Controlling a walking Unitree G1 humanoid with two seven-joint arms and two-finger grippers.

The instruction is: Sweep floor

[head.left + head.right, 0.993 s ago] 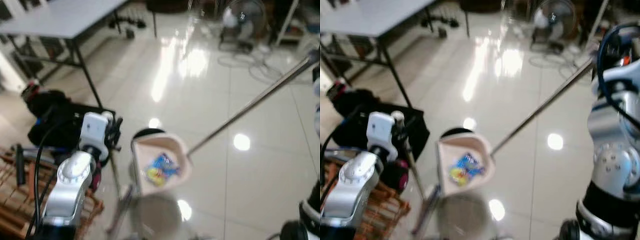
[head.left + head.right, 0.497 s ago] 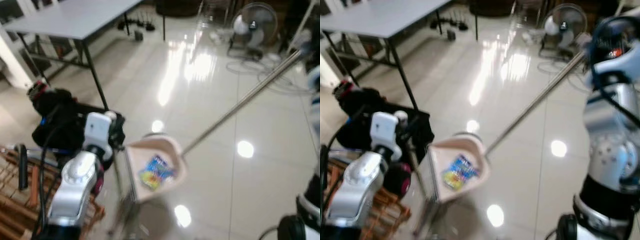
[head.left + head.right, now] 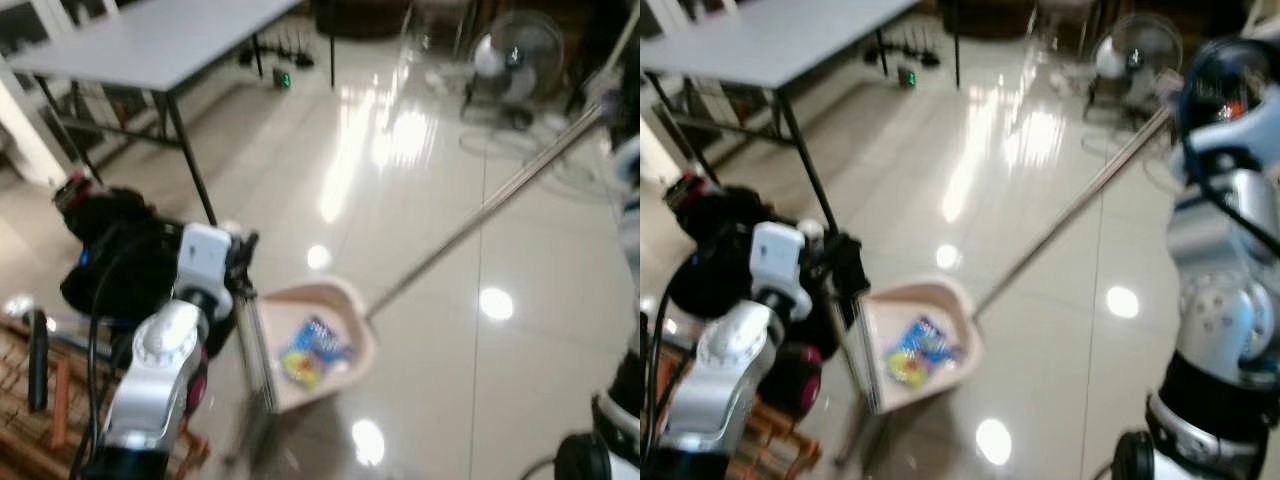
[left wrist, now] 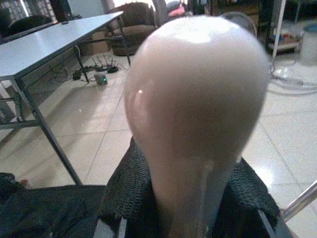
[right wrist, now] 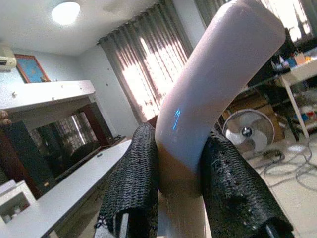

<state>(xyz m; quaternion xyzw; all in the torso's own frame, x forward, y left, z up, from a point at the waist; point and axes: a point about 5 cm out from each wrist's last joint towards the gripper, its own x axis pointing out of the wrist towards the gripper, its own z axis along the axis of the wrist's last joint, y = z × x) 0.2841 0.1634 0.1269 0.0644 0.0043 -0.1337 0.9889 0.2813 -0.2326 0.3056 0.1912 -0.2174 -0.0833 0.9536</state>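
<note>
Nearest, low on the left: the silver left arm, its left gripper [image 3: 845,275] clenched on a thin broom handle [image 3: 256,350] that slants down toward the floor [image 3: 420,220] — black fingers [image 4: 129,183] pressing either side of the handle's pale rounded top [image 4: 198,99]. Broom head blurred, not made out. Beside that arm, a dark bag [image 3: 110,250] and a wooden rack [image 3: 40,400].

Just past the left gripper, held up off the tiles: a pale dustpan [image 3: 315,340], mouth turned toward the broom handle, with a blue-and-yellow wrapper [image 3: 312,350] lying inside. Running up and away to the right from the pan's back, a long metal dustpan pole [image 3: 480,210]; at its upper end the right gripper [image 5: 181,163], fingers [image 5: 133,183] clamped around a pale curved grip [image 5: 218,84].

Farther off: a grey table [image 3: 160,45] on black legs at upper left, a power strip [image 3: 282,70] with a green light beneath it, a standing fan [image 3: 515,55] and loose cables [image 3: 540,150] at the back.

Risks, as judged: tipping or lifting the pan with a jerk on the long pole would spill the light wrapper back out; swinging the pole wide could catch the fan or its cables; pushing the broom too hard could shove the pan away.
</note>
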